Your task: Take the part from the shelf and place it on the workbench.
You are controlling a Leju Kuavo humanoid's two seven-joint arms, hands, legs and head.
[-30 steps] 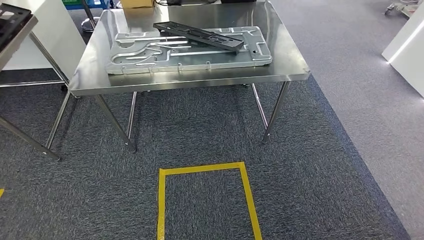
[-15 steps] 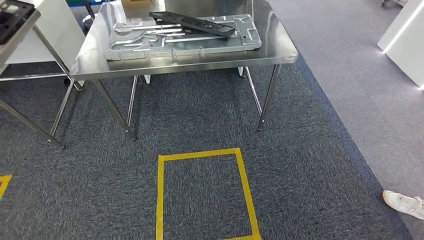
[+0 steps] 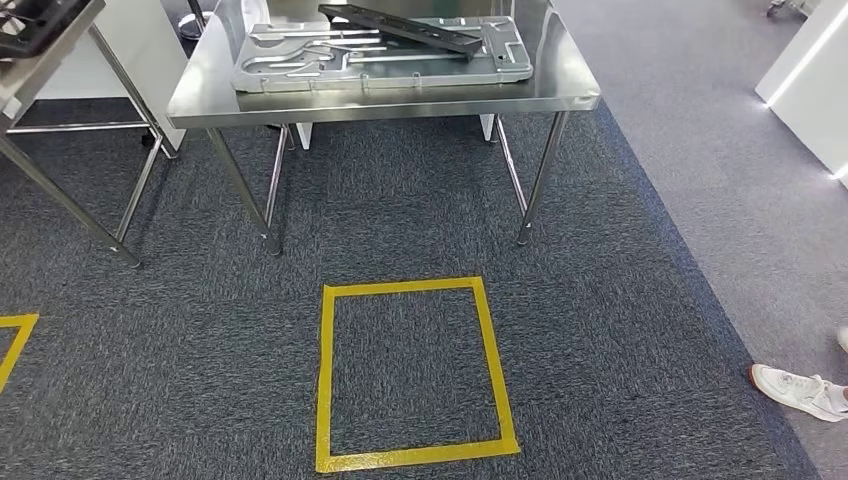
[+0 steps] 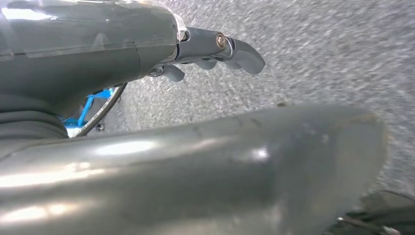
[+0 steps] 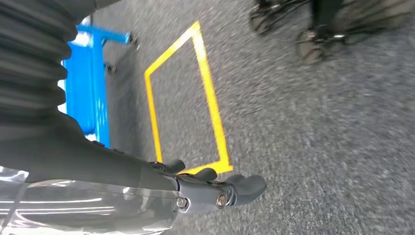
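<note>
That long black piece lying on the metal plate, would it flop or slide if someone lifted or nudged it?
The long black part looks moulded and straight, so probably stiff. It rests across the ribbed metal plate on the workbench, so a nudge might pivot or slide it.

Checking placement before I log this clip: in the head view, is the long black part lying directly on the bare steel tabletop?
No, the long black part lies across the large silver metal panel on the workbench.
</note>
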